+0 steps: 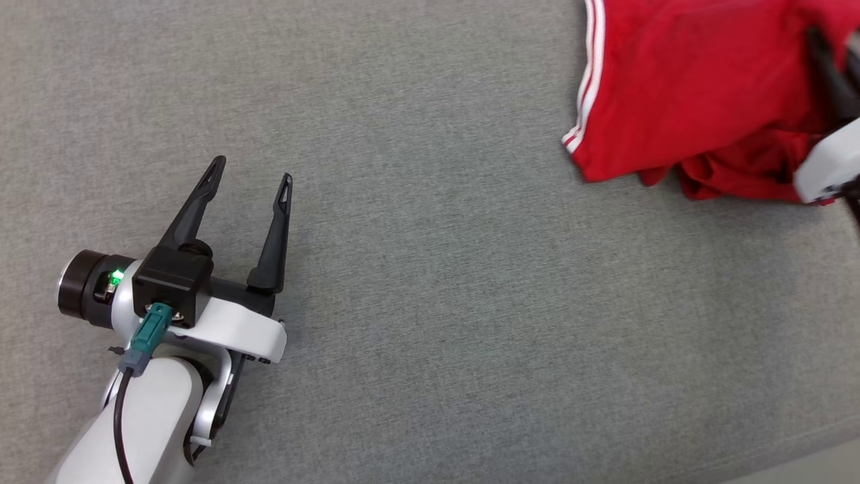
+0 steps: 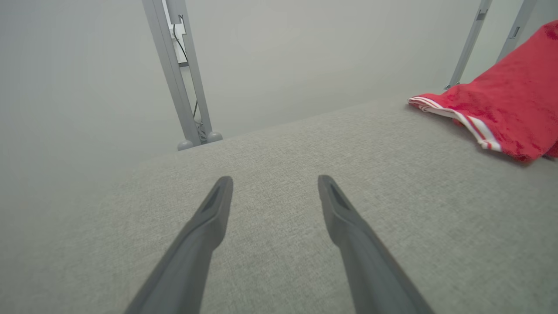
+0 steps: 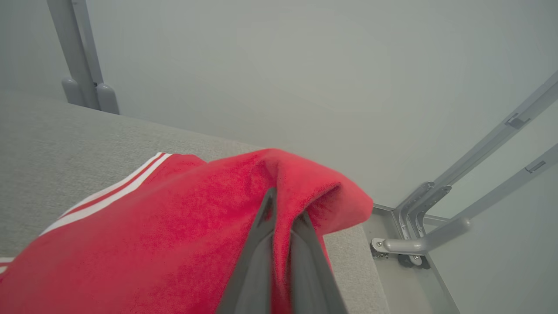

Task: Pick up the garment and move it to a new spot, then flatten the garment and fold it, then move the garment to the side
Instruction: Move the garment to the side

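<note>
Garment, red soft cloth with a white-striped hem, lies bunched at the upper right of the grey woven fabric surface in the head view. One part rises toward the right gripper at the frame edge. The left gripper is at lower left, fingers spread, holding nothing, well apart from the cloth.

Left wrist view: spread fingers over bare surface; garment off to the right, partly lifted.

Right wrist view: the right gripper has its fingers pressed together, pinching a fold of the garment near the surface's corner.

Assessment: pickup achieved, relocation apparently in hand. Flattening, folding and setting aside remain.
</note>
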